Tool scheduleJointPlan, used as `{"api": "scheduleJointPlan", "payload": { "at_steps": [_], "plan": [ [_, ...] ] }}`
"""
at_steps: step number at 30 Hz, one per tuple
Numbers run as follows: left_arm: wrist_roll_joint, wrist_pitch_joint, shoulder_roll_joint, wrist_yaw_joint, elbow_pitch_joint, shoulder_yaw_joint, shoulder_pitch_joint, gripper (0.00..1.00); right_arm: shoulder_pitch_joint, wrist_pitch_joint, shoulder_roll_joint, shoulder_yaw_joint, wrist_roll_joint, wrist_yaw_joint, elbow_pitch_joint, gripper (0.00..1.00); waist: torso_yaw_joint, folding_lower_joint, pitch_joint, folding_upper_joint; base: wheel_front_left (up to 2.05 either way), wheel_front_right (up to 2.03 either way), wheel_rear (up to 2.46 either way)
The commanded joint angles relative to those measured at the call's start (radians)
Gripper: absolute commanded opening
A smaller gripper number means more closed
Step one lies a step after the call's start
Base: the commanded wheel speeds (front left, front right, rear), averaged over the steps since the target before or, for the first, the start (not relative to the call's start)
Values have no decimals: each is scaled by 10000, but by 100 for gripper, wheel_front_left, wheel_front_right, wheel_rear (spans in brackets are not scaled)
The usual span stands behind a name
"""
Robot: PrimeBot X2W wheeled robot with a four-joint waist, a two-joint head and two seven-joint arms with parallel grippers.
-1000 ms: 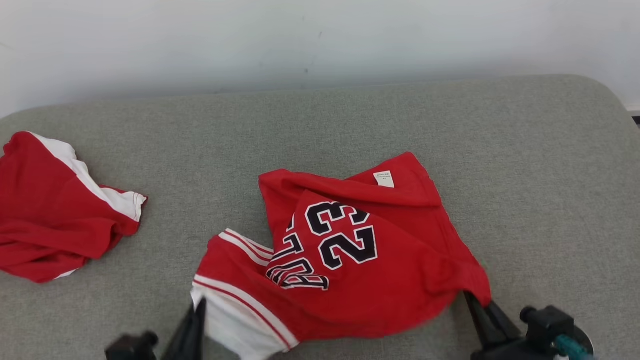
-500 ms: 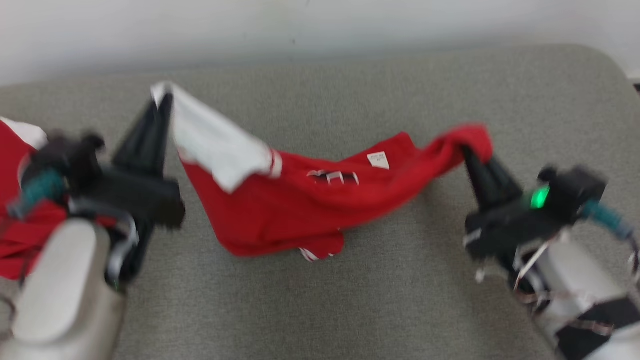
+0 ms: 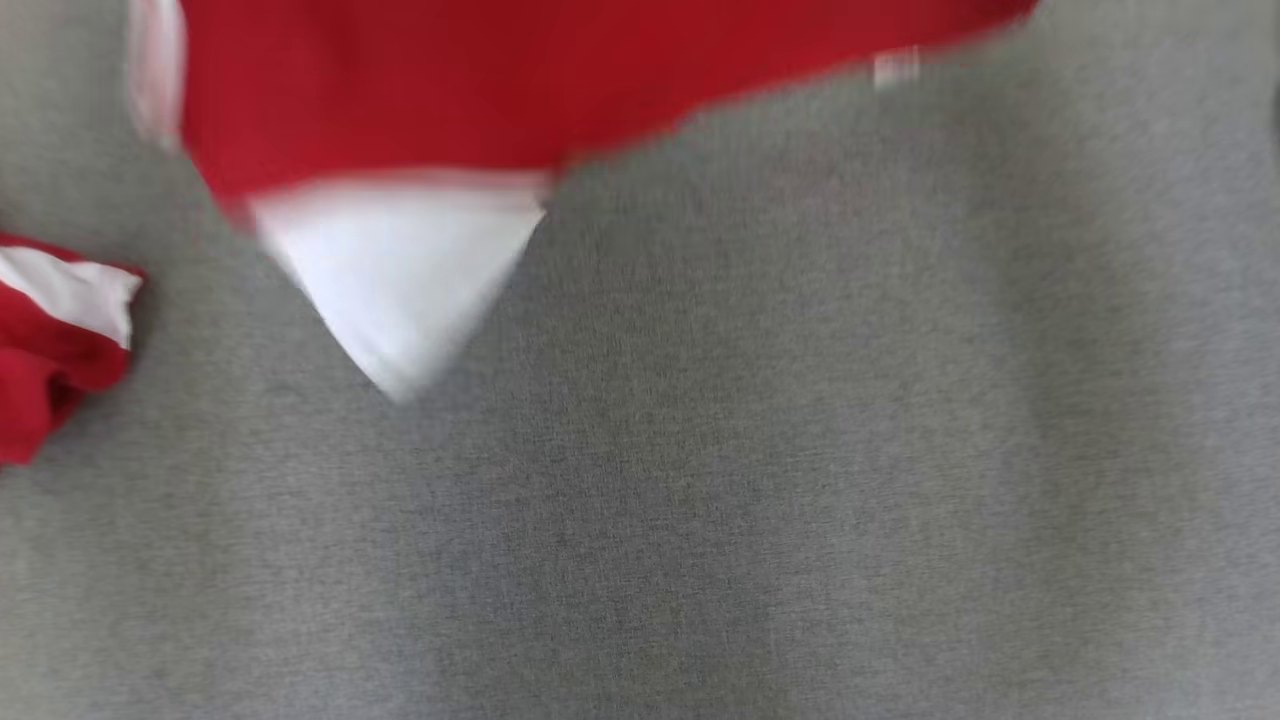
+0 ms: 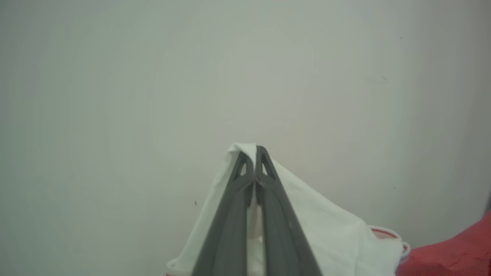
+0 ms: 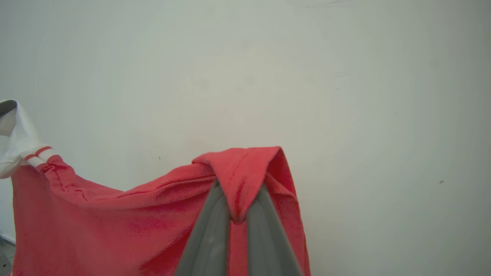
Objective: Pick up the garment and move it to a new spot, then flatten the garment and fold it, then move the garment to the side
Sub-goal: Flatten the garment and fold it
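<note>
The garment (image 3: 500, 90), a red jersey with a white panel, hangs spread and blurred across the top of the head view. Its white corner (image 3: 400, 290) points down over the grey cushion (image 3: 800, 450). In the left wrist view my left gripper (image 4: 255, 151) is shut on the white cloth (image 4: 326, 230), held up in front of a pale wall. In the right wrist view my right gripper (image 5: 238, 186) is shut on a fold of the red cloth (image 5: 96, 222), which drapes over its fingertips. The jersey stretches away to that view's left.
A second red and white garment (image 3: 50, 340) lies bunched at the cushion's left edge. A pale wall (image 4: 115, 96) stands behind the raised grippers. Bare grey cushion spreads below the hanging jersey.
Both grippers have lifted the jersey off the cushion and spread it between them. The head camera has shifted, so the jersey now hangs at the picture's top and the arms have left it.
</note>
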Motion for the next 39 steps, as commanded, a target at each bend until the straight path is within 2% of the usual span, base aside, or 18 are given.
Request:
{"api": "scheduleJointPlan", "payload": {
  "at_steps": [1,4,9,17,26,39],
  "plan": [
    [6,39,25,26,183,20,-432,0,-408,124,21,-88,101,9,146,0,-126,-4,1199,-3,0,0,0],
    [103,72,-113,26,881,-72,-2010,0,-1825,621,174,-413,307,9,927,0,-173,-4,1542,-3,0,0,0],
    [371,-1,-100,28,1999,-301,-4322,0,-4011,908,198,-285,-205,9,1967,0,-255,-4,1964,-3,0,0,0],
    [694,-444,-358,27,3822,-819,-6379,0,-6083,566,319,409,-502,9,3901,0,-381,-4,2308,-3,0,0,0],
    [458,-877,-444,28,4803,-1410,-6832,0,-6577,104,396,1157,-213,9,4920,0,-554,-4,2598,-3,0,0,0],
    [-182,-1461,-392,28,5477,-1840,-6974,0,-6961,-410,338,2119,55,9,5554,0,-516,-4,2692,-3,0,0,0]
  ]
}}
